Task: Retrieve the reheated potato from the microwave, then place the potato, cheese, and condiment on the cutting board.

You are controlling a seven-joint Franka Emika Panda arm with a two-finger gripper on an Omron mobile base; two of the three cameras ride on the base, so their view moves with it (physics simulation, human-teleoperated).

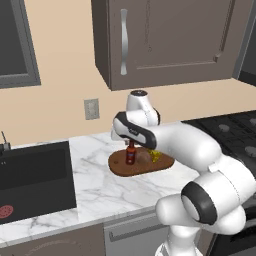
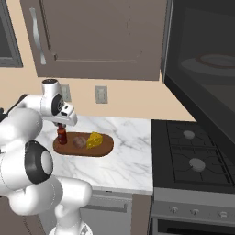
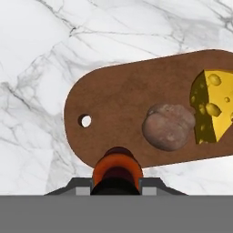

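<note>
Hand view is looking straight down on the cutting board (image 3: pixel 113 104), w/ the potato (image 3: pixel 168 126) lying mid-board and the cheese (image 3: pixel 211 107) touching its side. Condiment (image 3: pixel 117 174) bottle is sitting right btwn the gripper (image 3: pixel 117 185) fingers, jaws closed on its neck/cap, so it's being gripped. Right base view is showing the bottle (image 2: pixel 62 135) standing upright at the board's (image 2: pixel 105 148) end nearest the arm, base at or just above the wood; can't tell which. Microwave (image 2: pixel 202 69) is hanging over the stove (image 2: pixel 193 156), door closed. Judging risks: letting go while it's hovering or tilted could tip the bottle, prob. rolling it off the board edge onto the counter (image 2: pixel 128 170). Jaws dragging the cap on retreat could topple it too.
</note>
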